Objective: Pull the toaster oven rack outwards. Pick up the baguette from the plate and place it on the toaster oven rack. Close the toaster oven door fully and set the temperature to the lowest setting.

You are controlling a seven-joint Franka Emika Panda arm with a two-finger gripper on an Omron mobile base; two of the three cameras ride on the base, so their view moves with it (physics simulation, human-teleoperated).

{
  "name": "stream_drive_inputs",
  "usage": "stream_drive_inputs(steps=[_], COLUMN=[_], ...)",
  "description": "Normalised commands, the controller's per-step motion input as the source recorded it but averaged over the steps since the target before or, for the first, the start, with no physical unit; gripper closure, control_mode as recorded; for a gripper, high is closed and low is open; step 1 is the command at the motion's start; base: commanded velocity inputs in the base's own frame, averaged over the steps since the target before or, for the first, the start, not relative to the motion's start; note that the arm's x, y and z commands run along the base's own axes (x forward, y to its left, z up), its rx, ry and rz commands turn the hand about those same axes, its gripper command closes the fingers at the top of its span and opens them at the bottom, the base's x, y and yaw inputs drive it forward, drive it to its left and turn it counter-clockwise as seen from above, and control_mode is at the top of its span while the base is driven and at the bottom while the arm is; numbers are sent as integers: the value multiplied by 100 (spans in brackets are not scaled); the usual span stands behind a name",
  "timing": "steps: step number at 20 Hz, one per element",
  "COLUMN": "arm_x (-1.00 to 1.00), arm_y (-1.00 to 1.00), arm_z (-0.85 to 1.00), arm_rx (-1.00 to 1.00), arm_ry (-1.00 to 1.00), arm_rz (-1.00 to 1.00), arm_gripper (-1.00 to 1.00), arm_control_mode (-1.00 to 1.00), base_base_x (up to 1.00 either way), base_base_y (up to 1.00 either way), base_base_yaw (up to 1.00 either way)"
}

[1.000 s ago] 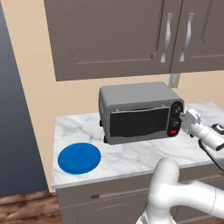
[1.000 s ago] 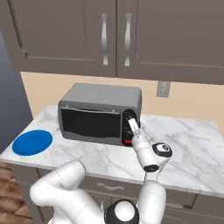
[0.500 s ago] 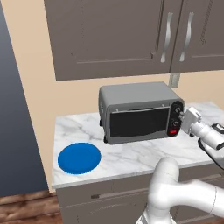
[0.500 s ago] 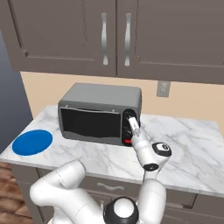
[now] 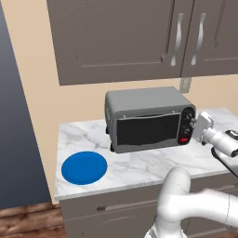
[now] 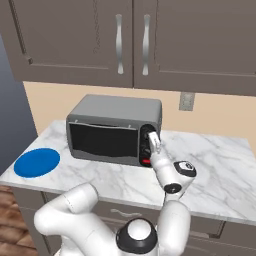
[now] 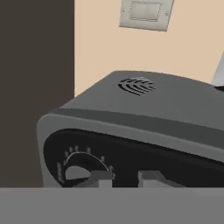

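Note:
The grey toaster oven (image 5: 148,103) stands on the marble counter with its dark-glass toaster oven door (image 5: 148,130) shut flush against the front. My gripper (image 5: 195,126) presses against the dark control panel (image 6: 148,145) on the right, fingers narrowly apart and empty beside a black knob. In the hand view the fingertips (image 7: 101,179) sit against the panel beside a dial ring with tick marks (image 7: 74,158). The blue plate (image 5: 84,167) lies bare on the counter, left of the oven. The closed door hides the toaster oven rack, and the baguette is out of view.
Grey wall cabinets (image 5: 139,37) hang above the oven. A wall outlet (image 6: 186,101) sits behind its right side. A red button (image 5: 184,139) is low on the panel. Open marble counter (image 6: 220,165) spreads to the right of the oven.

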Motion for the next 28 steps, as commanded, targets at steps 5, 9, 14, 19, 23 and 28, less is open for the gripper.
stream_drive_inputs(steps=[5,9,14,19,23,28], arm_x=[100,100,100,100,100,100], arm_y=[-100,-100,-100,-99,-90,-85], arm_z=[100,100,100,100,100,100], arm_rx=[31,23,17,16,22,22], arm_ry=[31,21,12,9,8,6], arm_rz=[0,0,0,-4,-15,-18], arm_gripper=[100,100,100,100,100,100], arm_control_mode=[-100,-100,-100,-100,-100,-100], base_base_x=[0,0,0,0,0,0], base_base_y=[0,0,0,0,0,0], base_base_yaw=[0,0,0,0,0,0])
